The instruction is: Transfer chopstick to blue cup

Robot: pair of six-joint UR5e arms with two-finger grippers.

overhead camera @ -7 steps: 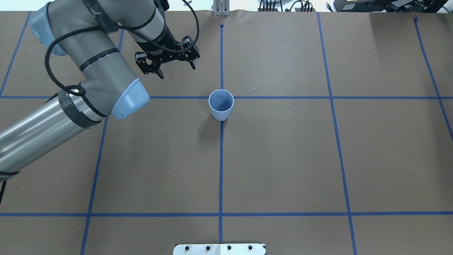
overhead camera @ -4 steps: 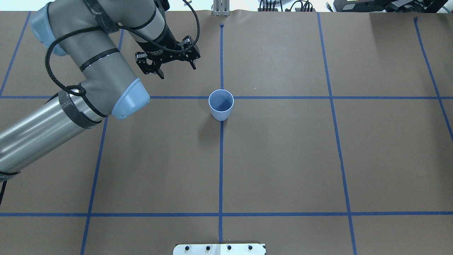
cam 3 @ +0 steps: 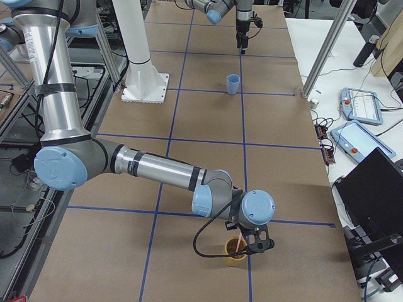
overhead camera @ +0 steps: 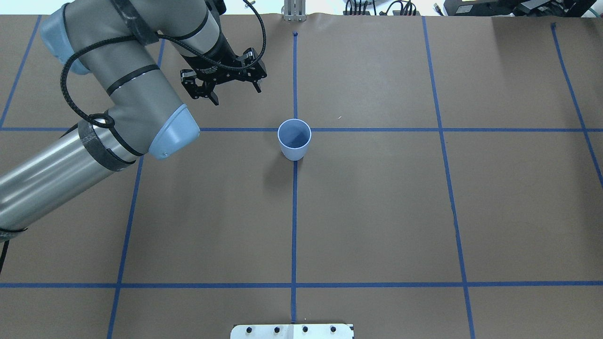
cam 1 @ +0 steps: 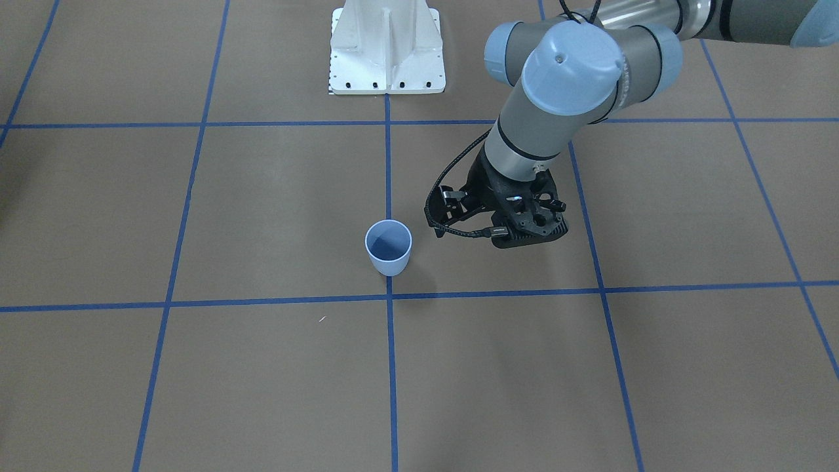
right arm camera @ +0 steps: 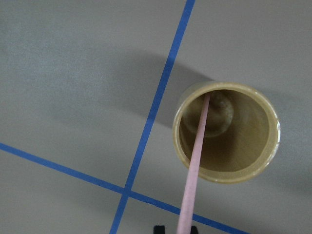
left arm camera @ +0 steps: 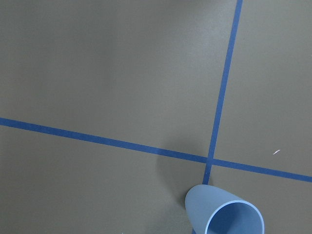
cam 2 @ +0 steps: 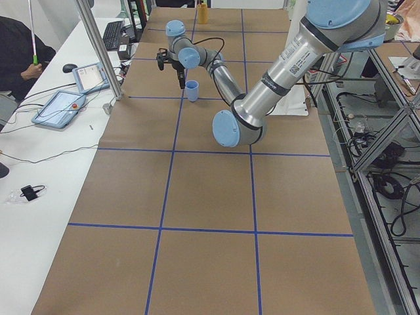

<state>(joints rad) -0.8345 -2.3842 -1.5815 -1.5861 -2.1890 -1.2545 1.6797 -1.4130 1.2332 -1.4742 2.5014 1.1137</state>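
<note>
Our left gripper (overhead camera: 235, 94) hangs with its jaws spread wide and nothing in them, at about 10 o'clock from the blue cup (overhead camera: 294, 140) in the overhead view. Neither has shifted since a second ago. The cup stands upright where two tape lines (overhead camera: 377, 129) cross. Our right gripper (cam 3: 250, 246) sits over a tan cup (right arm camera: 270, 146). The chopstick (right arm camera: 195, 161) slants out of it toward 6 o'clock in the wrist view. We cannot tell whether those jaws clamp it.

The chopstick (right arm camera: 196, 163) leans in a second cup (right arm camera: 253, 141), apparently far from the blue cup (overhead camera: 294, 139).
</note>
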